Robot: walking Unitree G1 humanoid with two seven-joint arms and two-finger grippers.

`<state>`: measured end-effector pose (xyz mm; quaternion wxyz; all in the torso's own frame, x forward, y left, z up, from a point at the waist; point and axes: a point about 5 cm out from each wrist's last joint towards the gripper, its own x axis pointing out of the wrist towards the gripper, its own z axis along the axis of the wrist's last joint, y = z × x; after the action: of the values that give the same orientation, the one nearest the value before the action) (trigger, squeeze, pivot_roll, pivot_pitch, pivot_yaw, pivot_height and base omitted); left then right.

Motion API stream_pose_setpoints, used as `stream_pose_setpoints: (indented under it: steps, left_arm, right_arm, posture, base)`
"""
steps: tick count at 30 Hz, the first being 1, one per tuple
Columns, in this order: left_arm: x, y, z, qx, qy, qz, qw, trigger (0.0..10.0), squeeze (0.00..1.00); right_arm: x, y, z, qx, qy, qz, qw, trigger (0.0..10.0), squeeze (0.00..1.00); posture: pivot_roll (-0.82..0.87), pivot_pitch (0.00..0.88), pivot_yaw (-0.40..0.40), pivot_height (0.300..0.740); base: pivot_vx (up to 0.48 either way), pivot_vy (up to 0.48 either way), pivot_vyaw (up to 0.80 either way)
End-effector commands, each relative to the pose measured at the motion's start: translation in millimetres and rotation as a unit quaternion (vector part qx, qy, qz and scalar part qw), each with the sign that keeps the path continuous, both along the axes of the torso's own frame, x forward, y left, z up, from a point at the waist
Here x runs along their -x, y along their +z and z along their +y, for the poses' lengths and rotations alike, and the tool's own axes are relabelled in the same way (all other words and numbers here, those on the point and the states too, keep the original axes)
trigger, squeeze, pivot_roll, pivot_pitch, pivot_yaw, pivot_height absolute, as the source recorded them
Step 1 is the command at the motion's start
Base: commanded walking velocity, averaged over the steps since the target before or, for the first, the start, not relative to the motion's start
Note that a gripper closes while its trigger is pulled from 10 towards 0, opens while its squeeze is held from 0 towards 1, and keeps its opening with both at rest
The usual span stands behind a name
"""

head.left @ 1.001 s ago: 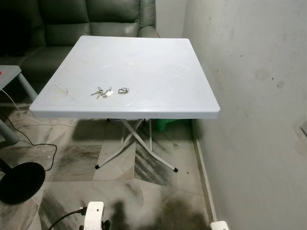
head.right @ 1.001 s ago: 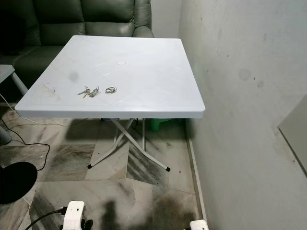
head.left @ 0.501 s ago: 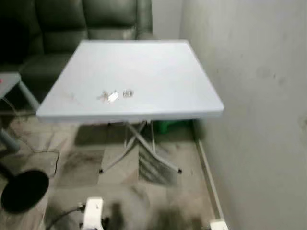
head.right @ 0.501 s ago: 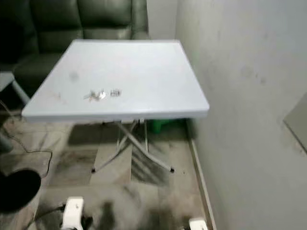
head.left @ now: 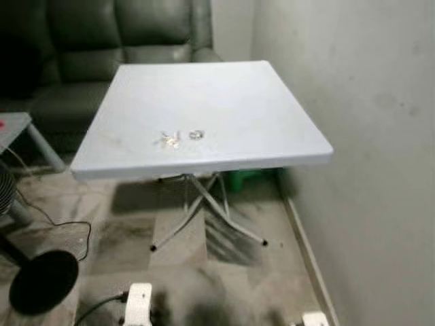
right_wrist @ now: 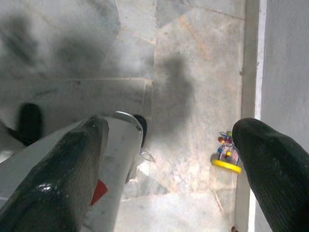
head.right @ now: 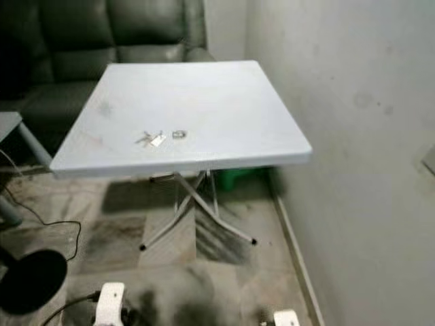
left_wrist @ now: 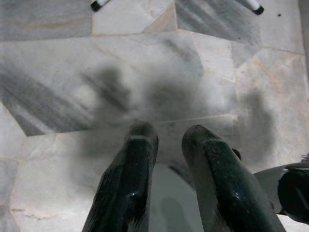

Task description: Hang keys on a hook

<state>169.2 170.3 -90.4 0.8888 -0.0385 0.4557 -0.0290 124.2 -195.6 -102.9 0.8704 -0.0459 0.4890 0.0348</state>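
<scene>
— What's the room like?
— A white folding table (head.left: pixel 224 102) on crossed legs stands against a pale, marked wall (head.left: pixel 367 136), a dark green sofa (head.left: pixel 102 41) behind it
— And the floor?
— Grey-veined marble tiles (head.right: pixel 224 285), a black round base (head.left: pixel 42 282) with a cable, something green (head.right: pixel 231 178) under the table
</scene>
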Motion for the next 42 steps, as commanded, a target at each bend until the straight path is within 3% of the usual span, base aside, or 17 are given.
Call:
stream_pose_setpoints:
  steps: [1,31,38,42]
  left_arm:
    - [-1.4,1.6,12.3,-0.016,0.008,-0.001,1.000,10.0,0.00]
    - [2.2,-0.1,11.6,-0.015,0.016,0.004,1.000,10.0,0.00]
    - [3.7,-0.8,11.1,-0.022,0.008,0.007,1.000,10.0,0.00]
    - [4.3,-1.2,10.8,-0.023,0.006,0.009,1.000,10.0,0.00]
  right_arm:
    - [0.3,-1.6,9.8,-0.011,0.005,0.005,1.000,10.0,0.00]
    - [7.5,-4.1,9.1,-0.011,0.000,0.020,1.000,10.0,0.00]
    - [10.3,-4.9,8.1,-0.008,0.012,0.027,1.000,10.0,0.00]
    - [10.8,-4.9,7.4,-0.003,0.020,0.028,0.999,10.0,0.00]
  posture:
    - [-0.08,0.000,-0.019,0.740]
    - [-0.08,0.000,-0.022,0.740]
    - [-0.08,0.000,-0.024,0.740]
    - [-0.08,0.000,-0.022,0.740]
  base:
    - [0.000,0.458,0.00]
    - [0.000,0.455,0.00]
    - [0.000,0.114,0.00]
    - [0.000,0.000,0.80]
